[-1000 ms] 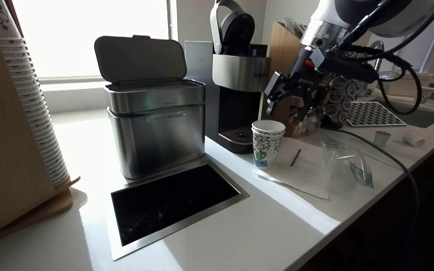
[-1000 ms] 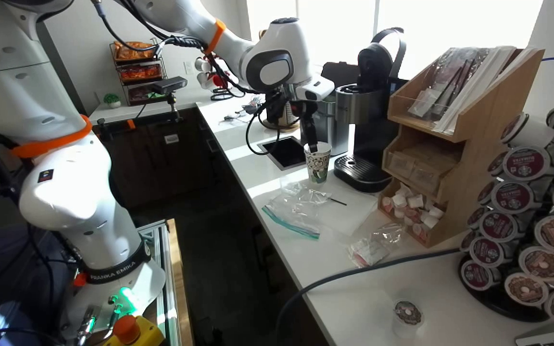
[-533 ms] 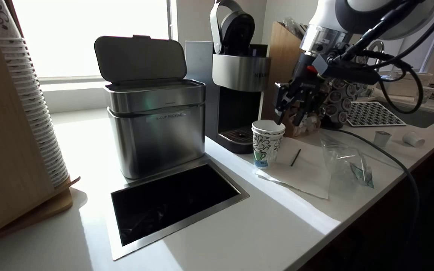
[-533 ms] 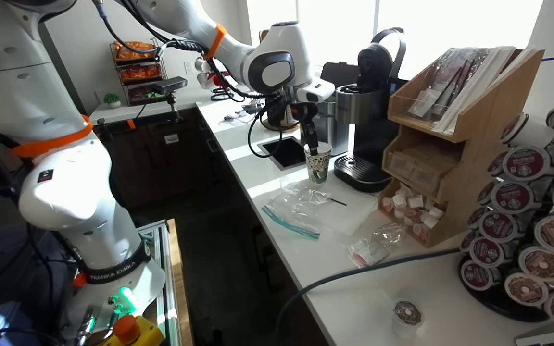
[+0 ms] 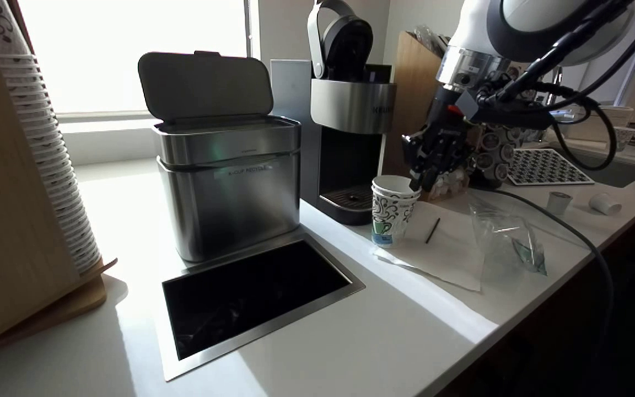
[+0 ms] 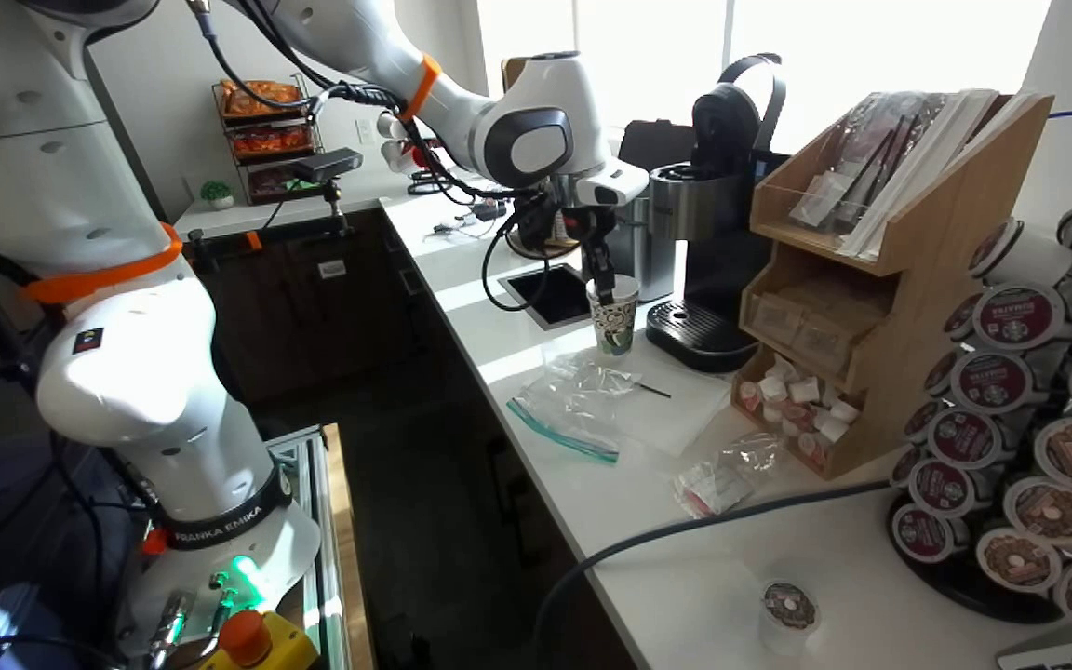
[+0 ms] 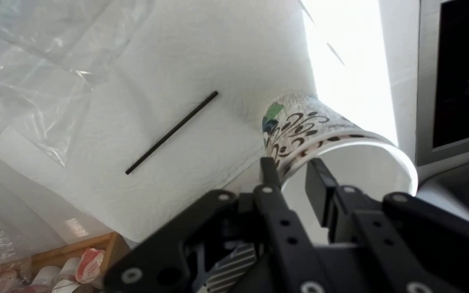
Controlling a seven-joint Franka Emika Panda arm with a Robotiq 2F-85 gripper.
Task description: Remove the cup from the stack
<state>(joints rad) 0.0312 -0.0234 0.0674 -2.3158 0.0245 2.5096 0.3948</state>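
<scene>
Plainly astride the rim of the stack (image 7: 305,126), the gripper (image 7: 292,171), fingers apart.

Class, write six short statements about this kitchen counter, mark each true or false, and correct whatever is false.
1. The gripper has its jaws apart, with the rim of the cup stack between them. True.
2. The coffee maker stands between the bin and the wooden organizer. True.
3. The bin is closed. False: its lid stands raised.
4. The cup stack shows just one rim. False: in an exterior view two rims show, one above the other.
5. A black stick lies on the white paper. True.
6. No bag shows. False: a clear zip bag lies on the counter.
</scene>
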